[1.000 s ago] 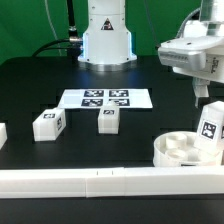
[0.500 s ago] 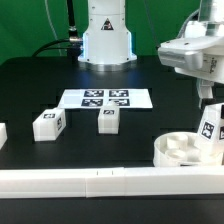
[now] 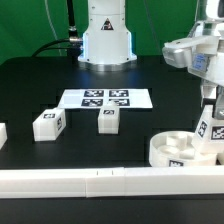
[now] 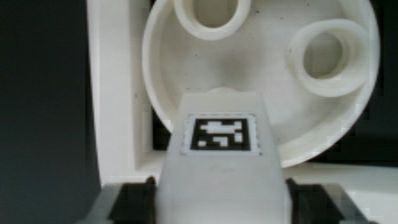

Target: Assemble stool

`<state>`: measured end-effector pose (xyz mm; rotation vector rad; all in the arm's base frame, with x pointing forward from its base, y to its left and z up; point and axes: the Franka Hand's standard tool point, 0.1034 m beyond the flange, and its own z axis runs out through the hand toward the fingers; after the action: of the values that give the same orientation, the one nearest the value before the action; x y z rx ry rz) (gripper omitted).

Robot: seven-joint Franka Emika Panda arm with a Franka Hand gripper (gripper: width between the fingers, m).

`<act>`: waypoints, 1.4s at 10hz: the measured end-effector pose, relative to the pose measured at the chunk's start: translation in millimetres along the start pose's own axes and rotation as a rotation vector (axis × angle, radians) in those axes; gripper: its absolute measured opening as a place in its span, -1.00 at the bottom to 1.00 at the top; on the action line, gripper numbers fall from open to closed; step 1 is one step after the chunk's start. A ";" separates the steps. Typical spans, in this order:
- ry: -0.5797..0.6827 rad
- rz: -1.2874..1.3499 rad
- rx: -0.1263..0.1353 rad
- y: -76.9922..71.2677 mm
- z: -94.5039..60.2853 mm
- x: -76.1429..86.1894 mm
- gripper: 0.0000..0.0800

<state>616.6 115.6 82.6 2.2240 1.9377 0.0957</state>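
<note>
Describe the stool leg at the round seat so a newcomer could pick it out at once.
On the black table, go to the exterior view's right, where the round white seat lies sockets up. The leg stands at the seat's edge on that side, in the grip of the end effector. The two other legs lie loose by the marker board, away from the seat.
</note>
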 end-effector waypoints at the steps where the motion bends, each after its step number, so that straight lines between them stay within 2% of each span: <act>1: -0.010 0.108 0.019 0.1 0.5 -3.7 -0.15; 3: -0.064 0.351 0.075 -6.0 0.4 -4.9 -0.15; 4: -0.058 0.444 0.085 -5.7 0.5 -3.6 -0.15; 5: -0.037 0.510 0.072 -3.5 0.4 -1.9 -0.15; 6: -0.039 0.570 0.072 -3.3 0.2 -1.6 -0.15; 7: -0.040 0.613 0.072 -3.2 0.3 -1.8 -0.02; 8: -0.040 0.612 0.072 -3.5 0.6 -1.7 -0.02; 9: -0.040 0.608 0.072 -3.4 0.6 -1.9 0.43; 10: -0.036 0.570 0.069 -0.7 -3.2 -6.1 0.43; 11: -0.031 0.556 0.066 2.4 -9.9 -14.0 0.58; 12: -0.030 0.550 0.063 4.9 -16.1 -23.1 0.61; 14: -0.034 0.554 0.049 17.2 -28.7 -51.2 0.62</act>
<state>621.0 65.8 117.8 2.7072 1.2669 0.0860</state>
